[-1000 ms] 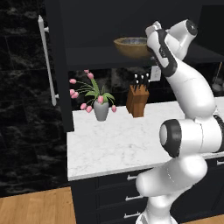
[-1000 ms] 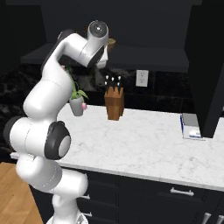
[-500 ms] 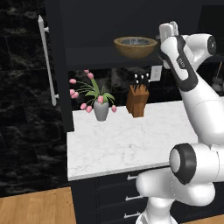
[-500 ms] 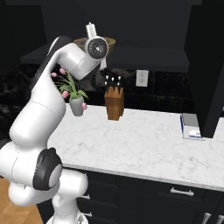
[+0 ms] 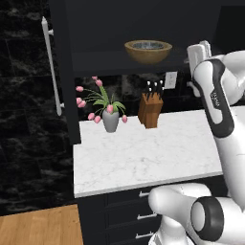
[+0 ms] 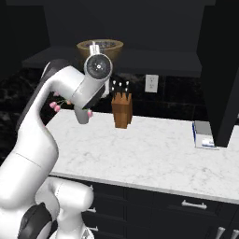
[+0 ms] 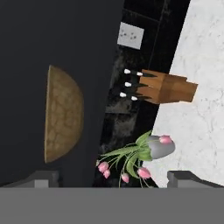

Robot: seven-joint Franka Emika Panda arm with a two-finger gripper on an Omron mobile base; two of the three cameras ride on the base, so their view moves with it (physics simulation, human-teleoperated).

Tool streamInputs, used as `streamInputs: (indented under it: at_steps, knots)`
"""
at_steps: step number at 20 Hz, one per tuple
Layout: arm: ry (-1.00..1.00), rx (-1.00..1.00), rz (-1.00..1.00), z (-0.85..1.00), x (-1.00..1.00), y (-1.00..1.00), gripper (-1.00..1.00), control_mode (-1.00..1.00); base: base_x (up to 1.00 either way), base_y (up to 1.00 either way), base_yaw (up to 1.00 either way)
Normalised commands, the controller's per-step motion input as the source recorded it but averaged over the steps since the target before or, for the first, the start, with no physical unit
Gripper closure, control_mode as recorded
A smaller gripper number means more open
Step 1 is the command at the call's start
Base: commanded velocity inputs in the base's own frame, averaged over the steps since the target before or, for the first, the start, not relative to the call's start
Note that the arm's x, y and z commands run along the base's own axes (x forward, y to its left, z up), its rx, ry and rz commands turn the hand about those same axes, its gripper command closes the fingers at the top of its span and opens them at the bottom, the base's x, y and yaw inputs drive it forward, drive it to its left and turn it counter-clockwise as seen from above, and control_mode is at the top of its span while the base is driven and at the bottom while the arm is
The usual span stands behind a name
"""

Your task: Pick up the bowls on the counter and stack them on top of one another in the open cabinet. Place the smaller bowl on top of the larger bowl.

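Gripper spread wide, empty, clear of larger bowl at open cabinet shelf edge; counter front open.

Matt wood-grained larger bowl, veined white marble counter, wooden knife block

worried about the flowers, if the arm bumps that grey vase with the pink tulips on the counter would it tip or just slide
The vase looks narrow at its foot, with tulips leaning out well above and to one side, so a bump high up would probably tip it. A low nudge might slide it instead, since the marble counter looks smooth. It is probably rigid and could crack if it fell.
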Motion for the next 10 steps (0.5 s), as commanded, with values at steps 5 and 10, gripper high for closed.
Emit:
streamInputs:
  at_steps: [5,10]
  knots:
    - [0.36,0.00,0.00,-0.87,-0.88,0.00,-1.00,-1.00,0.00,0.00,0.00]
    - [0.05,-0.05,0.01,-1.00,-0.74,0.14,-1.00,-1.00,0.00,0.00,0.00]
